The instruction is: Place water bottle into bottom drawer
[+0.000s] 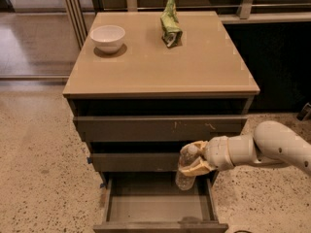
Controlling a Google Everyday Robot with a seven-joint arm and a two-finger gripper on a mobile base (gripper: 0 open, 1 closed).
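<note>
The smooth cream claw (194, 165) is clamped round the ribbed, clear plastic water bottle (183, 179), which hangs upright, white cap up, above the right side of the open bottom drawer's (146, 207) flat grey-brown floor.

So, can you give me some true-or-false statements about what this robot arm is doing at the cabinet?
1. The gripper grips the small clear plastic water bottle over the open grey-brown bottom drawer. True.
2. The bottle lies flat on the drawer floor. False: it is upright in the gripper.
3. The round white bowl sits on the tan cabinet top. True.
4. The green foil snack bag is in the drawer. False: it stands on the cabinet top.
</note>
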